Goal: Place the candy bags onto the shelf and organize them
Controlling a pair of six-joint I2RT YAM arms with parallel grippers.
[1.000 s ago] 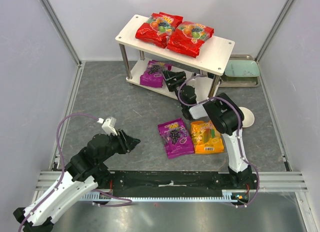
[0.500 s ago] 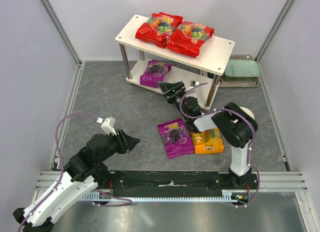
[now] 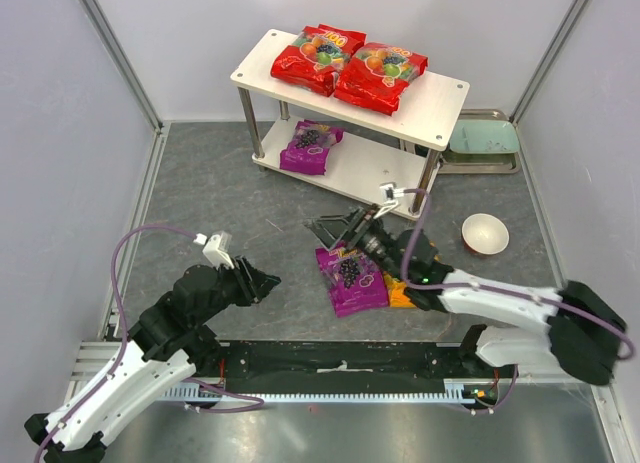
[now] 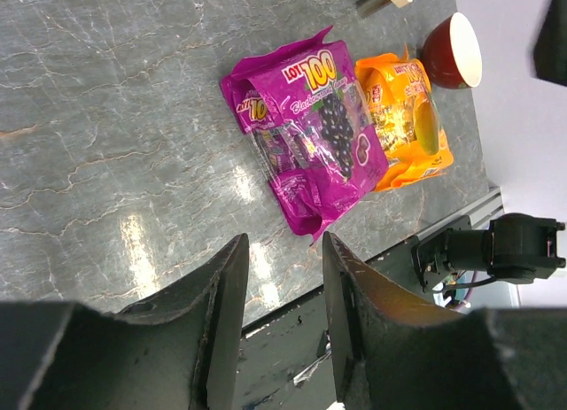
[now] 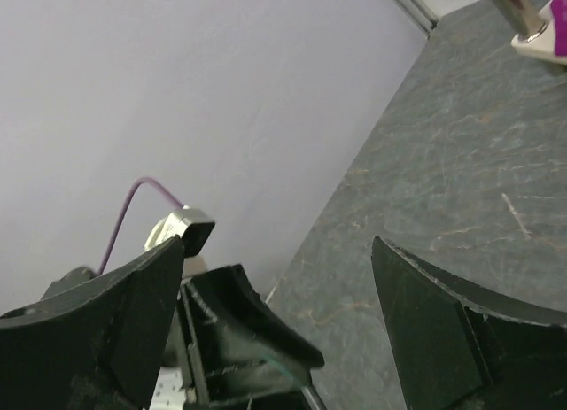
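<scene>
The shelf [image 3: 440,95] stands at the back, with two red candy bags [image 3: 312,55] [image 3: 380,75] on its top board and a purple one [image 3: 310,146] on the lower board. On the floor lie another purple bag [image 3: 352,278] [image 4: 310,131] and an orange bag [image 3: 394,294] [image 4: 403,118] side by side; my right arm covers most of the orange one from above. My right gripper [image 3: 325,235] [image 5: 276,246] hangs open and empty high over the floor purple bag's far edge. My left gripper [image 3: 265,281] [image 4: 283,242] is partly shut and empty, left of that bag.
A pale green tray [image 3: 483,138] sits right of the shelf. A red bowl [image 3: 484,233] [image 4: 452,51] stands on the floor right of the bags. White walls close in three sides. The shelf's leg [image 5: 523,11] shows in the right wrist view.
My right arm has drawn back from the shelf's lower board and risen toward the front over the floor bags, its jaws a little wider. The bowl is uncovered. The left arm is still.
</scene>
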